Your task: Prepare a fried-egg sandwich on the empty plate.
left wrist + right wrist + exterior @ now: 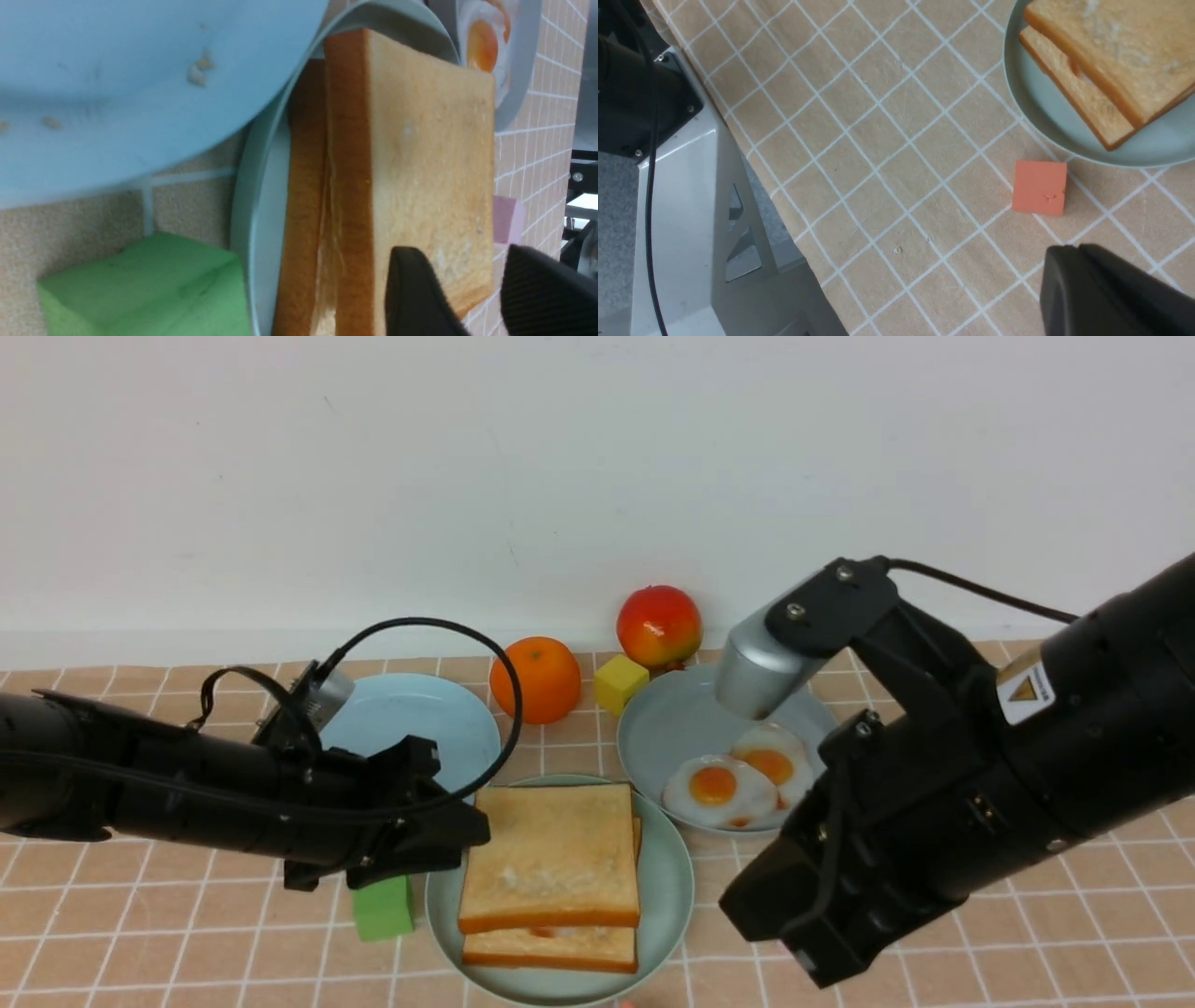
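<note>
As the fried-egg sandwich (551,868) now lies stacked on the mint-green plate (667,896), the assembly looks all but done. The top slice (551,849) sits offset, the lower slice (551,947) showing on the near side. A sliver of orange and white (541,931) between them is read as the egg.

Left hand (462,835): low at the stack's left edge, fingers (411,289) apart, one lying over the top slice's corner, nothing clamped.

Right hand (794,938): well clear, to the plate's right, above the table (878,163). Only one dark mass shows, the fingers being together.

Step in hand, judged: release of the top slice. The next move calls for drawing the left hand back sideways without dragging the slice.

Nearby: green block (383,907) just beside the plate's left rim, two spare eggs (724,789) on the grey-blue plate (672,719).
</note>
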You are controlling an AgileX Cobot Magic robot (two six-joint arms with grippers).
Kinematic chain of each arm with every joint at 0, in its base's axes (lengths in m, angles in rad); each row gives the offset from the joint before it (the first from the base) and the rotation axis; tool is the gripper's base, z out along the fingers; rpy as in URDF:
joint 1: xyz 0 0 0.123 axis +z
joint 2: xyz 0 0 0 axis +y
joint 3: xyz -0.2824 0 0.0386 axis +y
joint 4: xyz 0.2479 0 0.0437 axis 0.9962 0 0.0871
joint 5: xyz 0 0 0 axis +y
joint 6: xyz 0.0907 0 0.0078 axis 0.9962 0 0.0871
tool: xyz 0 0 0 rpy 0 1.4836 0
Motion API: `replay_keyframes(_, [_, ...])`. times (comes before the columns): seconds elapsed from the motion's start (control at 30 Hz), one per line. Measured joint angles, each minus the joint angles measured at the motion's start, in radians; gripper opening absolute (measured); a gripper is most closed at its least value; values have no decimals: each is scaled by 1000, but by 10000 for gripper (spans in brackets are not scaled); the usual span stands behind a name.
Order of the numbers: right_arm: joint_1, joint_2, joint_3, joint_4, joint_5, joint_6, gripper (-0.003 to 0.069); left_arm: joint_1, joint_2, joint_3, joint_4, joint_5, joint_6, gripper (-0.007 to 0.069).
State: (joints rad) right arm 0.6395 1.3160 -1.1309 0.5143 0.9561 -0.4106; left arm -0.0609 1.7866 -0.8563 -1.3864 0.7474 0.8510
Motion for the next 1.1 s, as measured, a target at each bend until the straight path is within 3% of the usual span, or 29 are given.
replay_keyframes(0.23, [-60,-41,2,-15,-15,54,43,72,-121,0,11,42,-5,334])
replay_keyframes(0.37, [-160,-106,2,-38,-73,124,43,111,-276,0,12,101,-21,335])
replay_keyframes(0.5, [-237,-174,2,-54,-85,220,46,68,-409,0,15,213,-46,319])
replay_keyframes(0.63, [-243,-254,3,-59,-66,261,50,7,-484,0,40,279,-64,273])
replay_keyframes(0.73, [-240,-353,6,-62,-49,269,54,-27,-566,1,127,336,-128,211])
replay_keyframes(0.93, [-237,-632,129,-138,-161,273,58,-43,-832,35,367,374,-374,129])
replay_keyframes(0.97, [-231,-720,204,-162,-209,278,61,-43,-923,53,472,376,-486,117])
replay_keyframes(1.1, [-229,-874,366,-172,-262,304,64,-43,-1114,69,722,407,-741,108])
